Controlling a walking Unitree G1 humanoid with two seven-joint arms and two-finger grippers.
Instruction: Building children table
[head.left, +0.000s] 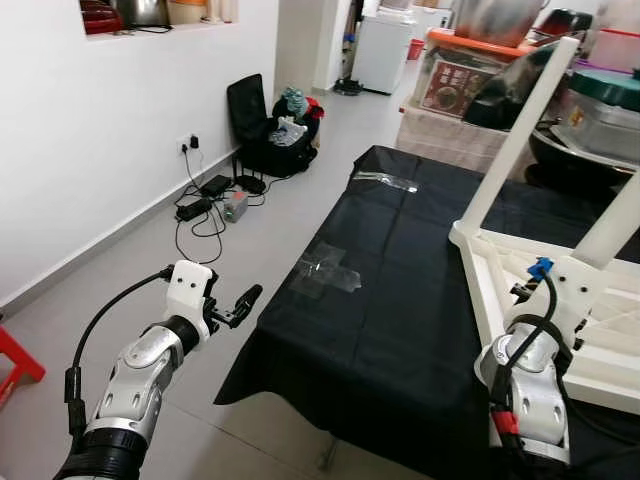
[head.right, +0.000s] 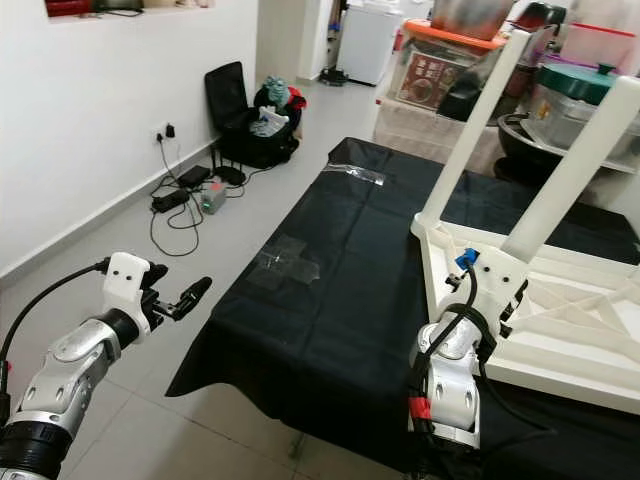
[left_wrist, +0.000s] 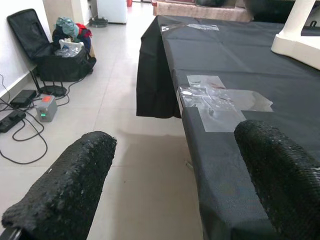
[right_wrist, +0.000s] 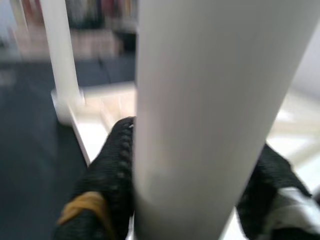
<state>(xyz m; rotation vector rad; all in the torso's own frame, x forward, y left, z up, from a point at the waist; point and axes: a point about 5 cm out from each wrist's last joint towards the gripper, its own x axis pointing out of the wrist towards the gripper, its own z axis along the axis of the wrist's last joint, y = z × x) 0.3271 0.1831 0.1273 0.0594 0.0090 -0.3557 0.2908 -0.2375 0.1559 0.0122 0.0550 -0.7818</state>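
A white children's table (head.right: 560, 330) lies upside down on the black-clothed work table (head.left: 400, 300), with two white legs pointing up. My right gripper (right_wrist: 190, 200) is shut on the near leg (right_wrist: 200, 100) close to its base, one black finger (right_wrist: 112, 170) on each side. In the eye views its white wrist (head.right: 490, 280) sits against that leg (head.right: 570, 170). The far leg (head.right: 475, 120) stands at the frame's corner. My left gripper (head.left: 243, 303) is held out open and empty over the floor, left of the black cloth's near corner; its fingers (left_wrist: 70, 190) are wide apart.
Clear tape patches (head.left: 325, 268) are stuck on the cloth. Power strips and cables (head.left: 205, 205) lie by the wall, with an open black bag (head.left: 270, 130) behind them. A red stool (head.left: 15, 360) is at the far left. Boxes and pots (head.left: 480, 70) crowd the back.
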